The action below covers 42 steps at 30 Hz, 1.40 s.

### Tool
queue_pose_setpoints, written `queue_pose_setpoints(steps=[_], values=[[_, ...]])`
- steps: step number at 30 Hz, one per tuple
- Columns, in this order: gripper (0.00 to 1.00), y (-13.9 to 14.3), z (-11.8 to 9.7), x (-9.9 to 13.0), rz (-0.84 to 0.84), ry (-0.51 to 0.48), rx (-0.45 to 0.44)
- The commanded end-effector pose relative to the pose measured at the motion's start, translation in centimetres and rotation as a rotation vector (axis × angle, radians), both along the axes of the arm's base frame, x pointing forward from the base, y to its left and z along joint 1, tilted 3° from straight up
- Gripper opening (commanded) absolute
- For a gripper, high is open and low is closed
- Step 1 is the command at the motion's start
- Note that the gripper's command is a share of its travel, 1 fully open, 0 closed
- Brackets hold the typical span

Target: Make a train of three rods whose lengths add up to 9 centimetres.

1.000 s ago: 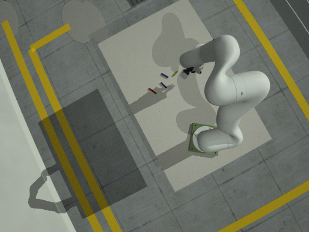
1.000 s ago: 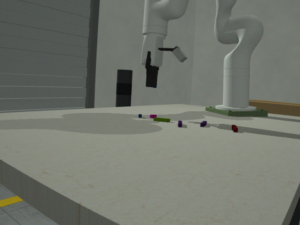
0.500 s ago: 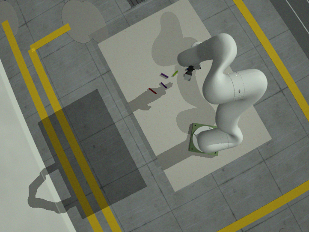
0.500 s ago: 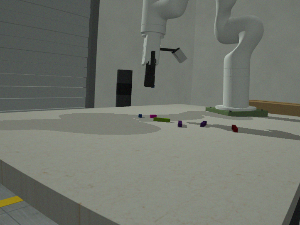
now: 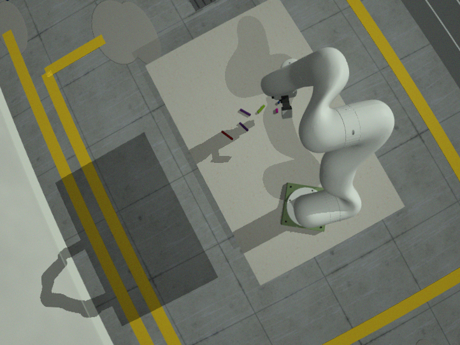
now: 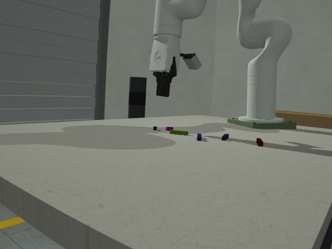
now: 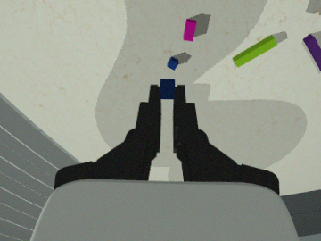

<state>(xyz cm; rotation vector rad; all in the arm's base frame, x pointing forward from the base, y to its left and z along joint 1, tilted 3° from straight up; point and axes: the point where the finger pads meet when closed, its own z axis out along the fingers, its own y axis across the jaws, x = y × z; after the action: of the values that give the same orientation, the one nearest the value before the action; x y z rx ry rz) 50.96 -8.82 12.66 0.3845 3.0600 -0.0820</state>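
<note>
My gripper (image 7: pixel 167 100) (image 6: pixel 163 93) is shut on a small blue rod (image 7: pixel 168 87) and holds it high above the table; in the top view the arm mostly hides it. Below it on the table lie a second blue rod (image 7: pixel 173 63) (image 6: pixel 155 127), a magenta rod (image 7: pixel 189 29) (image 6: pixel 168 128) (image 5: pixel 276 110) and a lime rod (image 7: pixel 256 51) (image 6: pixel 178 132) (image 5: pixel 260 108), all close together but apart and not in line. Two purple rods (image 5: pixel 244 111) (image 5: pixel 243 126) (image 6: pixel 199 137) (image 6: pixel 225 137) and a red rod (image 5: pixel 227 135) (image 6: pixel 259 142) lie further away.
The rods lie on a pale table (image 5: pixel 193 74) (image 6: pixel 160 187). The arm's green base plate (image 5: pixel 287 215) (image 6: pixel 261 124) stands at one end of it. A dark post (image 6: pixel 137 97) stands behind the table.
</note>
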Motion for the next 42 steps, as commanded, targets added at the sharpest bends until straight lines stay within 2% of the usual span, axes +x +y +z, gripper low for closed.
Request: queue_pose_setpoints(steps=[1,11,13,15,28,42], values=[[0.04,0.2,0.1,0.7,0.166,0.010,0.022],[0.04,0.7,0.1,1.8,0.493,0.024,0.005],[0.04,0.7,0.1,1.8,0.493,0.024,0.005],[0.04,0.9,0.2,2.2,0.607,0.029,-0.001],[0.04,1.5,0.2,3.6,1.005,0.047,-0.022],[0.04,1.7,0.2,3.9,1.083,0.051,-0.026]])
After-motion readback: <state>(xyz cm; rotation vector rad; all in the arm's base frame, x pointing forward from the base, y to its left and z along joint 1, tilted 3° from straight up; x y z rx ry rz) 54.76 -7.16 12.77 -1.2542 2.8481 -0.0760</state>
